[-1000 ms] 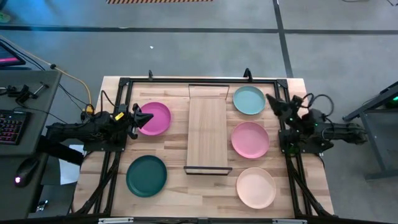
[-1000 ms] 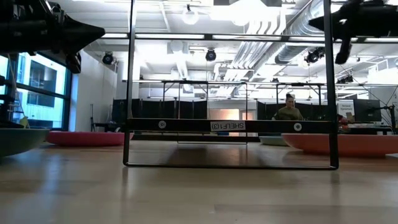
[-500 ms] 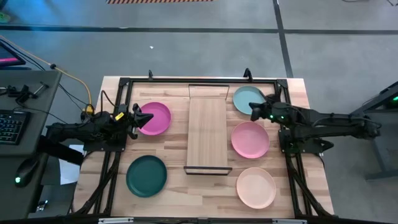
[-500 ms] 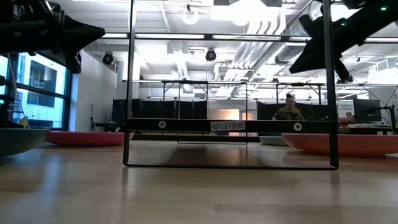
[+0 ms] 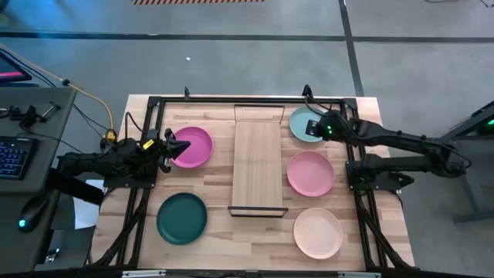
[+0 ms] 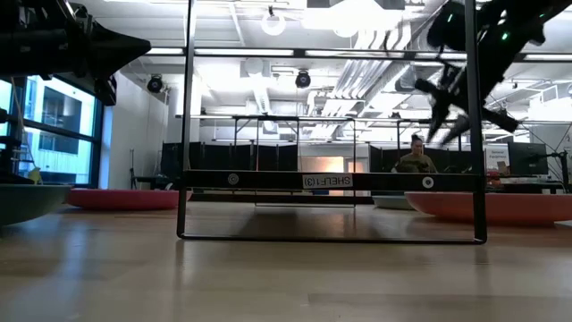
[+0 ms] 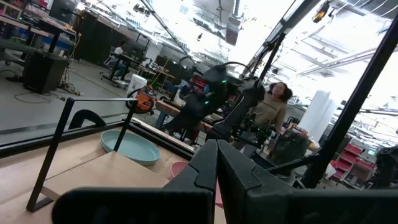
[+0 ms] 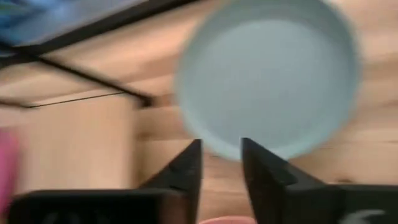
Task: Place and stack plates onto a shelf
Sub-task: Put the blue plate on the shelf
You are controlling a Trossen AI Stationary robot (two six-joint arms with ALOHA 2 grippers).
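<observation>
The pale teal plate [image 5: 306, 124] lies flat at the table's far right, just right of the bare shelf [image 5: 257, 164]. Above it hangs the right gripper [image 5: 313, 128], fingers slightly apart, holding nothing. The pink plate [image 5: 310, 173] lies nearer. The left gripper [image 5: 181, 146], shut and empty, hovers at the magenta plate [image 5: 193, 146].

The butcher-block table [image 5: 255, 232] bears five separate plates [image 5: 190, 147] flanking the bare wooden shelf [image 5: 257, 166].
</observation>
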